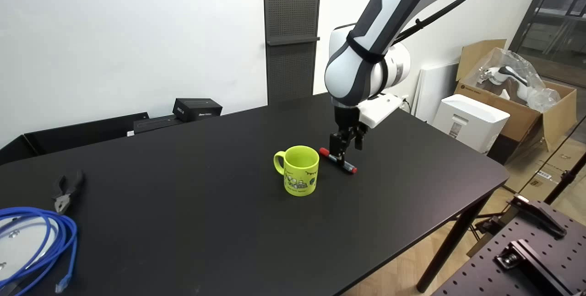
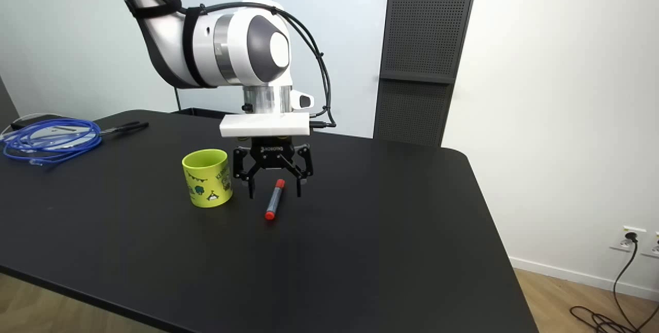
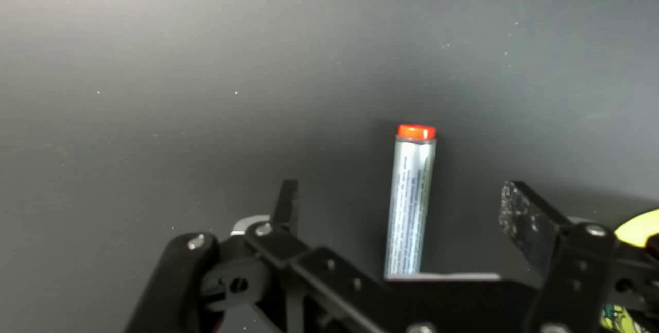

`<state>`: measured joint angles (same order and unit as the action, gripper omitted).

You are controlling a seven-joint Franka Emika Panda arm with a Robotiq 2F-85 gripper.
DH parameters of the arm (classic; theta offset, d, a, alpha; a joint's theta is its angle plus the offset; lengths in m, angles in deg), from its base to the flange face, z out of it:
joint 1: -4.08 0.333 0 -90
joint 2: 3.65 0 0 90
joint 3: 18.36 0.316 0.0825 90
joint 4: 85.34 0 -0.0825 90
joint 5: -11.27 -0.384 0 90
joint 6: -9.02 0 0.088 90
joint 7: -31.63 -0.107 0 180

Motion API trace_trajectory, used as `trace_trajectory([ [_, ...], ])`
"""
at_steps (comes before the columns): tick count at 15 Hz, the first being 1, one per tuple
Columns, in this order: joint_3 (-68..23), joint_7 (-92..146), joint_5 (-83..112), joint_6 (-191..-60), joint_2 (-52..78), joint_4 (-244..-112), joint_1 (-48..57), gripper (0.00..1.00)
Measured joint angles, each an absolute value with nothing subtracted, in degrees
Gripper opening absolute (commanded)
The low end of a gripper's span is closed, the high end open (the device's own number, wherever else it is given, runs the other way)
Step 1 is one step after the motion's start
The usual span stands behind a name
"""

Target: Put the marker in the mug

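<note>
The marker, with a grey barrel and red ends, lies on the dark table in both exterior views (image 1: 349, 167) (image 2: 274, 201). The yellow-green mug (image 1: 301, 174) stands upright beside it; it also shows in an exterior view (image 2: 208, 181) and at the right edge of the wrist view (image 3: 638, 228). My gripper (image 2: 275, 195) is open and low over the marker, also in an exterior view (image 1: 348, 152). In the wrist view the marker (image 3: 410, 199) lies between the open fingers (image 3: 402, 185), apart from both. Its lower end is hidden by the gripper body.
The mug stands close to one finger. Pliers (image 1: 65, 195) and a blue cable coil (image 1: 68, 232) lie at the table's far end, also in an exterior view (image 2: 87, 140). Black boxes (image 1: 198, 109) sit along the wall. The black table (image 1: 206, 232) has a front edge.
</note>
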<state>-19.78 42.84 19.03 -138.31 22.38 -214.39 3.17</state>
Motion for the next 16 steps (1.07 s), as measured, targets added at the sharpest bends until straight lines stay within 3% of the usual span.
trace_trajectory([
  [10,-20.25,41.74,19.27,-138.21,23.94,-214.05,3.49,0.05],
  [11,-20.30,41.72,19.27,-138.17,24.29,-213.91,3.52,0.01],
  [12,-20.34,41.69,19.27,-138.08,24.58,-213.71,3.54,0.05],
  [16,-20.36,41.64,19.27,-137.39,24.74,-213.32,3.56,0.05],
])
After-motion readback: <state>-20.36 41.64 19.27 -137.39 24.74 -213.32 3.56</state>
